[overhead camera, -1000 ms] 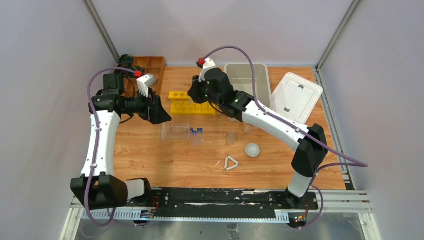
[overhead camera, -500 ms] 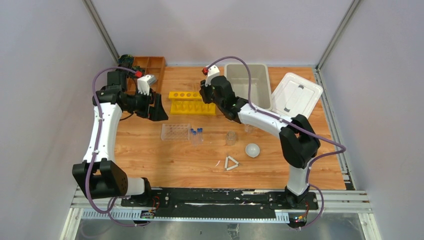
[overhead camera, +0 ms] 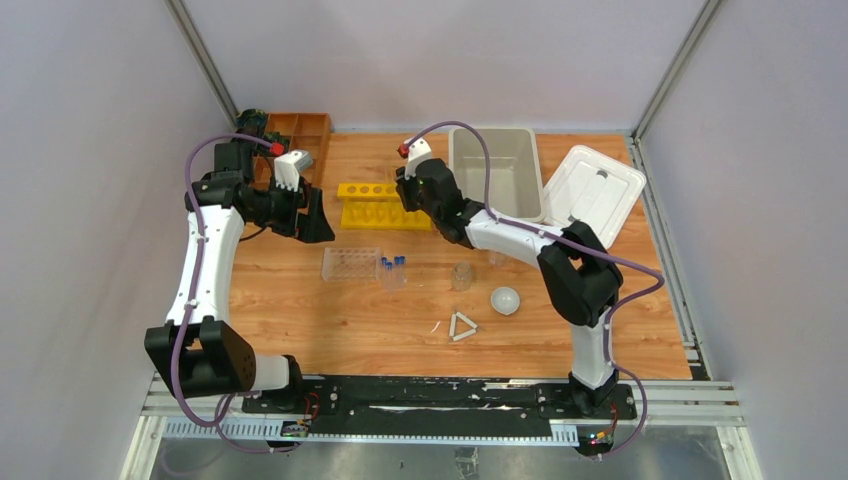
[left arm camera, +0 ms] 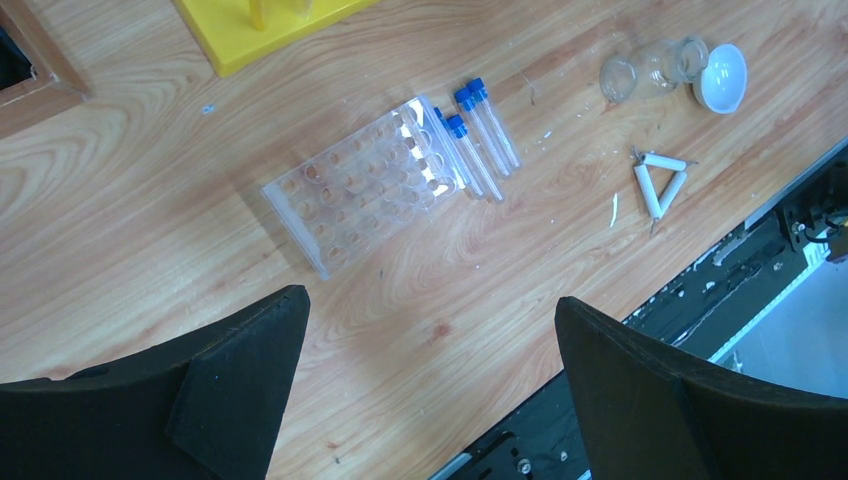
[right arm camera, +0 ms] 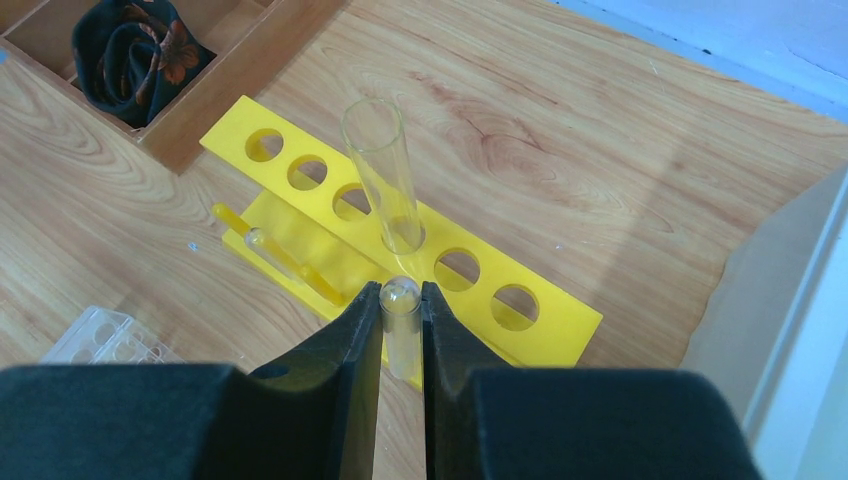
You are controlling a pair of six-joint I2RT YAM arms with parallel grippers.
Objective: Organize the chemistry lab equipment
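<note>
Your right hand (right arm camera: 402,318) pinches 1 clear tube (right arm camera: 400,300) by yellow rack (right arm camera: 565,322). Second tube (right arm camera: 383,165) stands in rack hole. Your left hand (left arm camera: 430,305) gapes wide, empty, above clear plastic rack (left arm camera: 360,190) lying on counter (left arm camera: 150,230).

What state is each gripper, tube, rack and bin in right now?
left gripper: open, holding nothing
right gripper: shut on a clear tube
large test tube: upright in yellow rack
blue-capped tubes: lying beside clear rack
bin: open, lid lying beside it
</note>
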